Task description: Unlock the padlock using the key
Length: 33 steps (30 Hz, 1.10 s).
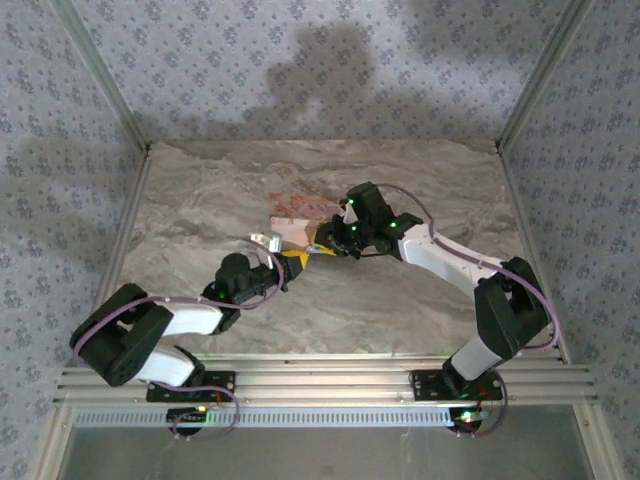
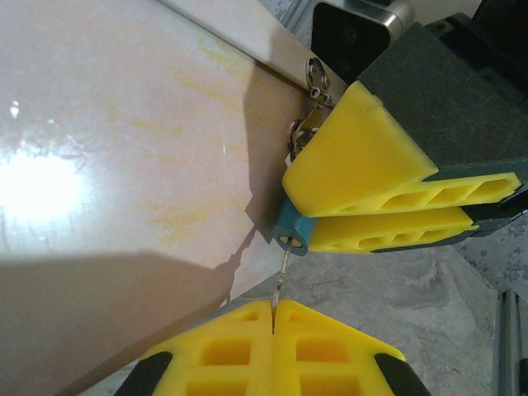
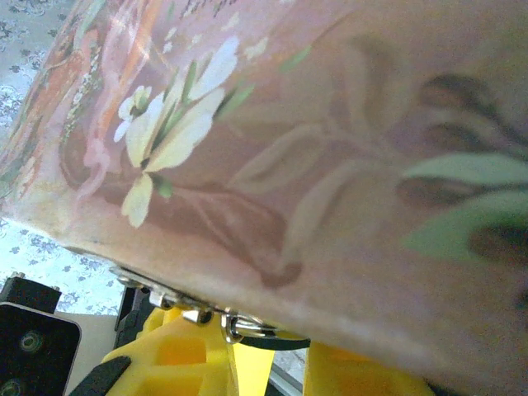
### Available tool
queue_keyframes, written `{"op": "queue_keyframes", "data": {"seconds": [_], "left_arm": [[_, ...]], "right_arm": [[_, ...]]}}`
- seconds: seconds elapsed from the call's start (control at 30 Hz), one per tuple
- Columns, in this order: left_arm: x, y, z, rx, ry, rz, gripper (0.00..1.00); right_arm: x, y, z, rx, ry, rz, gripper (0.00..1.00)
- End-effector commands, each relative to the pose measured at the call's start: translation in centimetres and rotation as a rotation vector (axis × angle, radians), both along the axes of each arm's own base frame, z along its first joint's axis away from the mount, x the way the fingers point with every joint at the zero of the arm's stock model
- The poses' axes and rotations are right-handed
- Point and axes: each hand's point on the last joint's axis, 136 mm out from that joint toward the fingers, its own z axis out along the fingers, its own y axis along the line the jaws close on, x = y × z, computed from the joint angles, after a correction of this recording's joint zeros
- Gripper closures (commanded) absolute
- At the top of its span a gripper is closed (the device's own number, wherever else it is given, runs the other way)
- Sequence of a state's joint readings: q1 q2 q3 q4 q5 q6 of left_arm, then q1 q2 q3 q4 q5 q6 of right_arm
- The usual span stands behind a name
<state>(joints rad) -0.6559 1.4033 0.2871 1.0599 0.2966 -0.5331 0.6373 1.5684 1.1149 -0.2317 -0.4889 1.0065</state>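
Dead centre of the bench [image 1: 400, 300], against the floral box [image 3: 330, 165], the teal padlock [image 2: 291, 235] is pinched in my right claw [image 2: 304, 216]. It's between 1 and 2 o'clock from my left claw [image 2: 274, 307], which is clamped tight on the thin key [image 2: 280, 276], tip at the keyhole. My worry: if I twist off-axis, that skinny blade bends or slips in the pads, or the padlock swivels loose.

A pink box painted with white flowers and green leaves [image 3: 330, 165] spreads across most of the frame, its surface tilted. A silver metal clasp with a small ring [image 3: 206, 318] hangs along its lower edge. Just beneath, the right pincer [image 3: 264, 367] shows two yellow ribbed fingers [image 3: 177, 359] with a gap between them. A black block with screws [image 3: 29, 342] sits at the lower left.
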Motion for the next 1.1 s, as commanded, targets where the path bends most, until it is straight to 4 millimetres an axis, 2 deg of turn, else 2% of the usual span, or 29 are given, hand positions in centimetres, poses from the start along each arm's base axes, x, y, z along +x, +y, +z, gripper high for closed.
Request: {"op": "queue_keyframes", "data": {"seconds": [0.0,0.57,0.73,1.07], "left_arm": [[0.3,-0.4,1.7,-0.045,-0.043,-0.013,1.0],[1.2,-1.2,2.1,-0.061,-0.041,-0.026,1.0],[1.5,-1.2,2.7,-0.07,-0.05,-0.029,1.0],[1.8,-1.8,3.0,-0.098,-0.043,-0.066,1.0]], "right_arm": [[-0.3,1.1,3.6,0.102,-0.07,0.042,1.0],[-0.9,1.3,3.3,0.093,-0.057,0.072,1.0],[-1.5,1.4,2.4,0.054,-0.044,0.092,1.0],[-2.5,2.6,0.9,0.039,-0.027,0.139,1.0]]}}
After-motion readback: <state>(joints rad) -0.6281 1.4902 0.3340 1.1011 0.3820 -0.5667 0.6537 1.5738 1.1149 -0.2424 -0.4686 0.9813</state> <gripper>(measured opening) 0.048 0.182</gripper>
